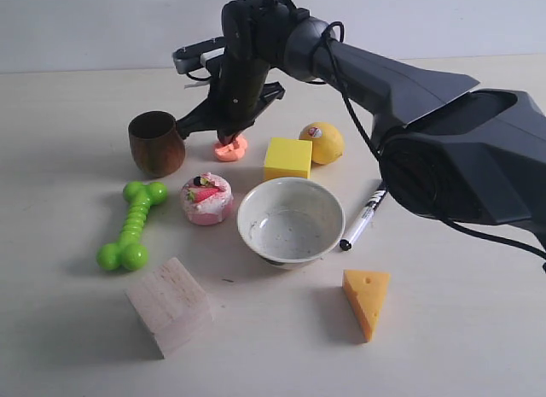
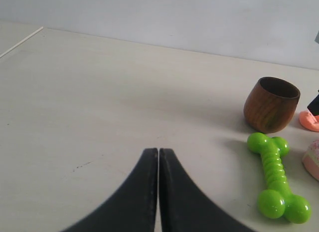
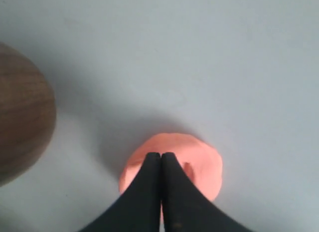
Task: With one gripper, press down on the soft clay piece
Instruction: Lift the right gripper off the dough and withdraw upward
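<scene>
While my right fingers [image 3: 160, 157] were shut tight together and held nothing, their tips sat on top of the soft clay piece [image 3: 199, 164]. It lay flattened on the surface [image 1: 68, 329] just beside the wooden cup [image 1: 156, 143], on the cup's side toward the yellow cube [image 1: 287, 158]. From the wrist view the tips seemed to touch the salmon lump nearer one edge than its middle, with a shallow dent showing right next to them; whether they were truly bearing down I could not tell. My left fingers [image 2: 158, 151] were likewise closed on nothing and hung over bare surface well apart from the cup, on its side away from the clay, so I judged them out of the matter. The dangers I saw were these: an off-centre push could squeeze the clay sideways and skid it toward the cup instead of flattening it; soft clay could cling to my tips and lift off with them on the way up; too deep a push would drive the hard tips into the surface beneath; and the bulk of my right arm, which looked close to the cup's rim, could knock the cup if I drifted that way.
</scene>
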